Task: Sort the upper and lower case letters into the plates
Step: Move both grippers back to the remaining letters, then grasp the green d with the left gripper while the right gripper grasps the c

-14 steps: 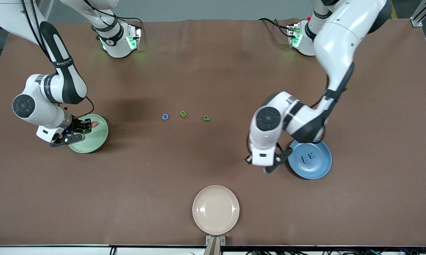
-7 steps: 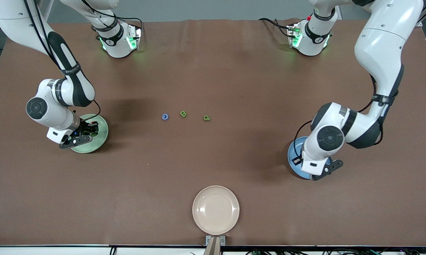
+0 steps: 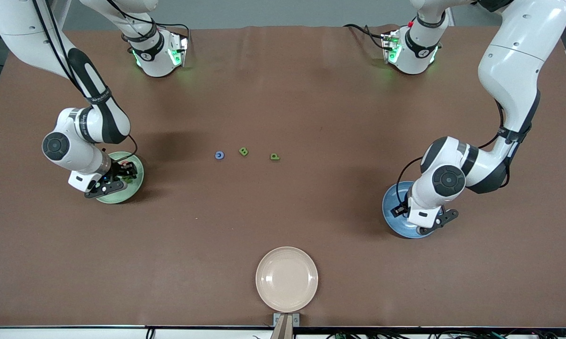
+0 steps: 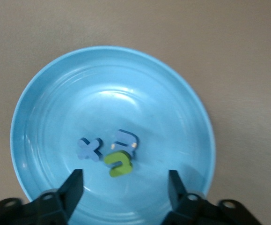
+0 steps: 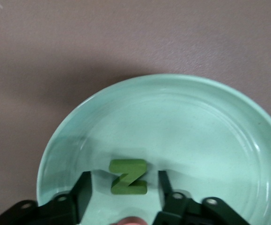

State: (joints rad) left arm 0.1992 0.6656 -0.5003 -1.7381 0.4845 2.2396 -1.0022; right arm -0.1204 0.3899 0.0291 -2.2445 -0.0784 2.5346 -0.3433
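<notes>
Front view: the right gripper (image 3: 118, 176) hangs low over the green plate (image 3: 134, 186) at the right arm's end of the table, and the left gripper (image 3: 426, 221) hangs over the blue plate (image 3: 389, 202) at the left arm's end. Three letters lie on the bare table between the plates, in a row: a blue one (image 3: 219, 155), a green one (image 3: 243, 151) and another green one (image 3: 275, 157). A beige plate (image 3: 287, 278) sits nearest the camera with nothing on it. The arms hide most of what the two plates hold here.

Left wrist view: the jaws stand spread, holding nothing. On the blue plate (image 4: 46, 93) lie three letters: a blue x (image 4: 89, 148), a second blue letter (image 4: 125, 139) and a green one (image 4: 118, 163), the last two touching.

Right wrist view: the jaws are parted on either side of a green Z (image 5: 129, 176) that rests on the green plate (image 5: 201, 117), not pinching it as far as I can tell. A pinkish edge (image 5: 128, 221) shows between the fingers, probably the red letter.

Count: three plates; eight letters if that red one counts, three on blue, two on green, three loose. By my judgement the sort is past halfway; the three on the table are left.
</notes>
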